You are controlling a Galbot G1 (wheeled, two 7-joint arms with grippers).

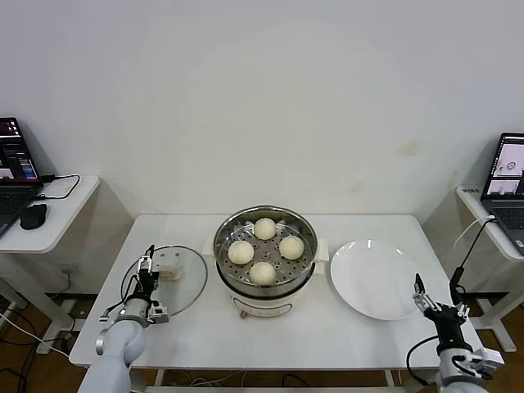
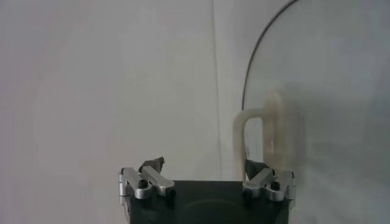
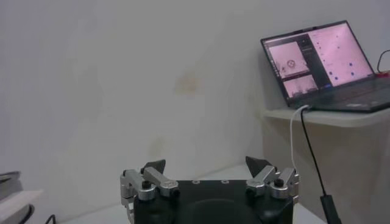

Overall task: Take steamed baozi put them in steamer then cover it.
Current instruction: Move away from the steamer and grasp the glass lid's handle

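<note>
White rectangular table [image 1: 344, 336] bearing everything. At centre, round shiny stainless-steel steamer [image 1: 264, 282] on cream-white base, uncovered. Inside on perforated tray, four smooth cream-white baozi [image 1: 264, 228]. To robot's right, flat round white plate [image 1: 372, 278], bare. To robot's left, round clear glass cover [image 1: 190, 282] with cream-white bar handle [image 2: 256, 131], flat on table. Left gripper [image 1: 146, 270] over cover's near-left edge, jaws wide apart, holding nothing. Right gripper [image 1: 427, 296] at table's right front corner, jaws spread, holding nothing.
</note>
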